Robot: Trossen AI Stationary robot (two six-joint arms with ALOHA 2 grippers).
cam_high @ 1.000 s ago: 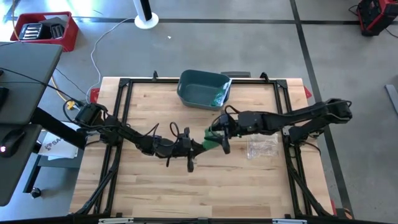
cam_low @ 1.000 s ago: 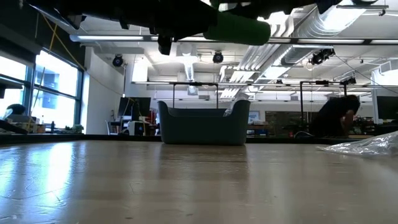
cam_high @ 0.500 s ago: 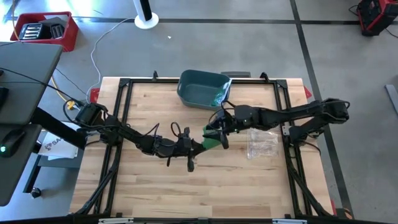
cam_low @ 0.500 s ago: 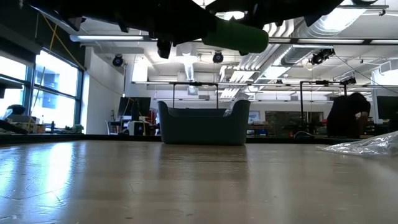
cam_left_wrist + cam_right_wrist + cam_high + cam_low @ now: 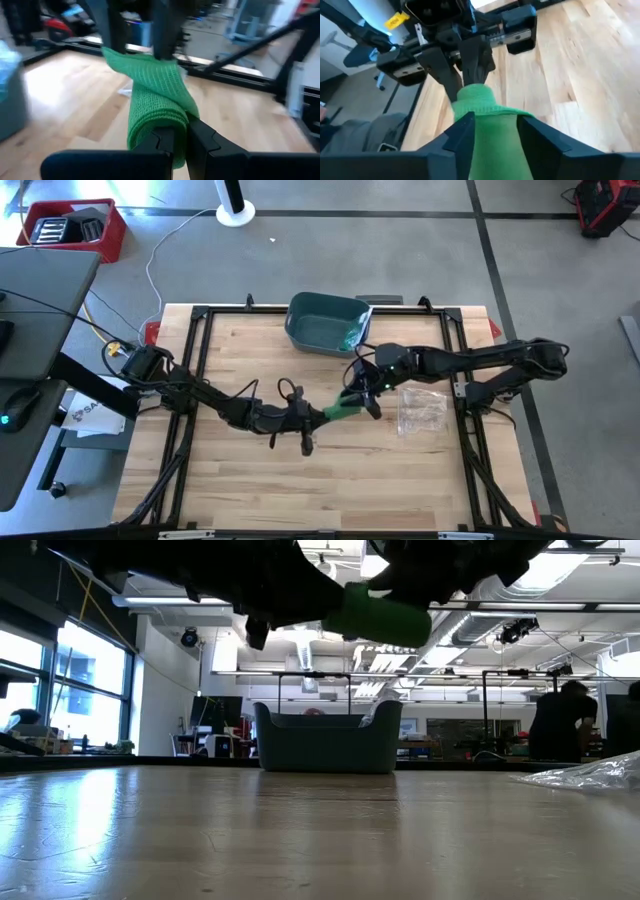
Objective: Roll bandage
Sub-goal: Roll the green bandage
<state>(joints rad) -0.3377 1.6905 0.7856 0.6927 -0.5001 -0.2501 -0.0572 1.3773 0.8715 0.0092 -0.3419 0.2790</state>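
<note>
Both my grippers meet mid-table: left gripper (image 5: 172, 145) clamped on the green bandage (image 5: 341, 407), long axis running toward right gripper (image 5: 495, 131), whose fingers straddle the roll's far end.

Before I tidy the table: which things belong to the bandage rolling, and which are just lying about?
In use:
green bandage, held up between both hands
left hand, shut on it
right hand, around its other end

Lying about:
teal bin
clear plastic bag

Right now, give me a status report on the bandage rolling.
Left tool shut on green bandage, held above table. Right tool straddling its other end. Bin, plastic bag clear of it.
</note>
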